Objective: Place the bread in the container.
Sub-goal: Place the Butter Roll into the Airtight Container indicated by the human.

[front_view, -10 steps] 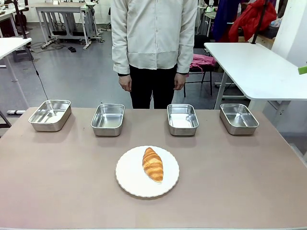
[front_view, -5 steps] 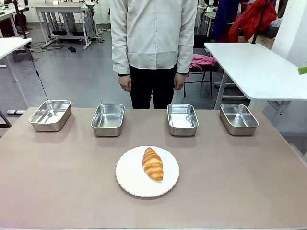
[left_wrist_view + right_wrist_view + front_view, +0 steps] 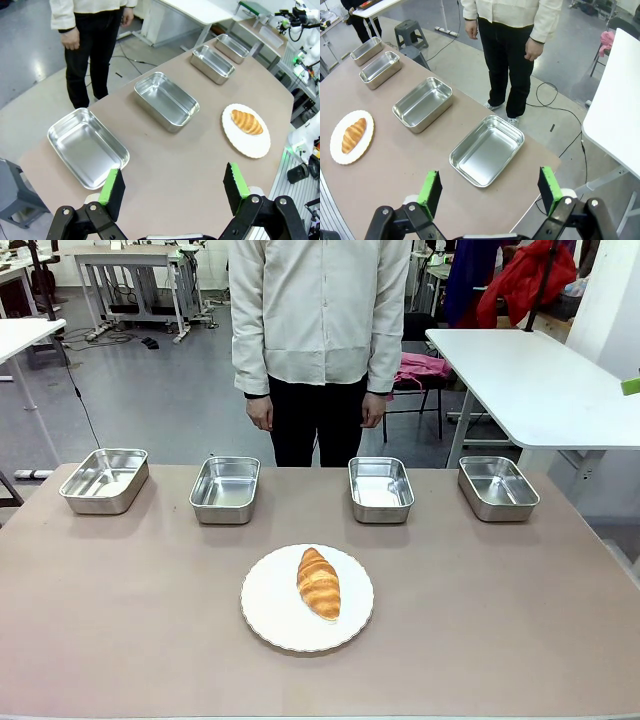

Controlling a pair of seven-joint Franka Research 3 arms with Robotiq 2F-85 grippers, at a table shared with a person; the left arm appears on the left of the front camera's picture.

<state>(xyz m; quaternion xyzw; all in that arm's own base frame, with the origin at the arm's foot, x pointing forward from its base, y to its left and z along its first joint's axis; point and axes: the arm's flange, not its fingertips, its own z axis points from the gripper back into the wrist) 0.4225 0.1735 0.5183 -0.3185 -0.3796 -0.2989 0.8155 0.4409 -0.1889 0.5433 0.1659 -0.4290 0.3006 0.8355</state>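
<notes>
My worry starts at the left gripper [image 3: 173, 187], black with green pads, its jaws spread wide and empty. Closing hard on the golden-brown ridged croissant [image 3: 318, 583] would, I reckon, crush or tear it, and pinching one tapered end could let it swing and drop. The croissant lies on the round white plate [image 3: 262, 612], a little right of the plate's middle, so a low approach may catch the rim and slide the plate. Beyond the plate stand four shiny rectangular stainless-steel pans [image 3: 225, 489], all empty. I cannot tell which one is meant, so a wrong pick is easy. The person [image 3: 320, 330] stands past the pans, hands down, and a long reach risks crowding them.

As for pose, the left arm hovers high, well off the plate's left side, fingers angled down toward the table. The right gripper [image 3: 490, 191], equally wide apart and empty, hangs high, well off the plate's right side.
</notes>
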